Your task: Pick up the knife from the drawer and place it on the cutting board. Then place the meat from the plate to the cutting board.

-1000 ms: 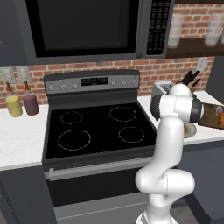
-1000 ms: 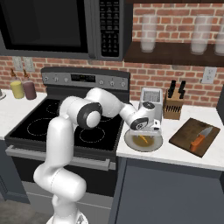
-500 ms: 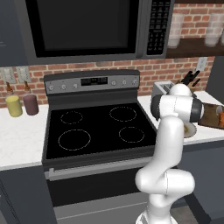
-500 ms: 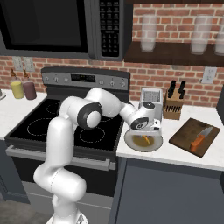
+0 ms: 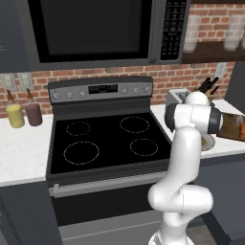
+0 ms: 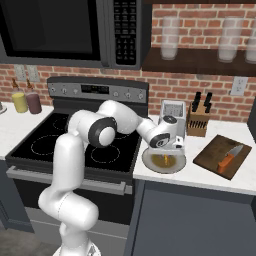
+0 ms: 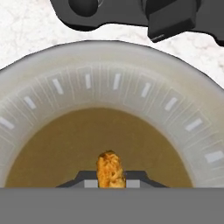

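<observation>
Meat [image 7: 110, 168], a small orange-brown strip, sits pinched between the two dark fingertips of the gripper [image 6: 167, 159], its long axis running out ahead of them over the olive-tan centre of the round grey-rimmed plate [image 6: 150, 162]. Rightward, well apart, lies the dark brown wooden cutting board [image 6: 212, 152], with the orange-handled knife [image 6: 228, 158] already on it; bare white counter lies between.

- The arm [image 6: 75, 165] is built of glossy white rounded segments, thick and tube-like, swelling into bulbous housings at each joint.
- Dark grey to black discs cap the joints, one large round cap [image 6: 101, 136] facing outward at the elbow.
- In the left base view a dark band [image 5: 215, 120] rings the white upper housing.
- The hand [image 6: 168, 154] has a pale body with small dark finger tips [image 7: 89, 180], blocky and grey-faced.
</observation>
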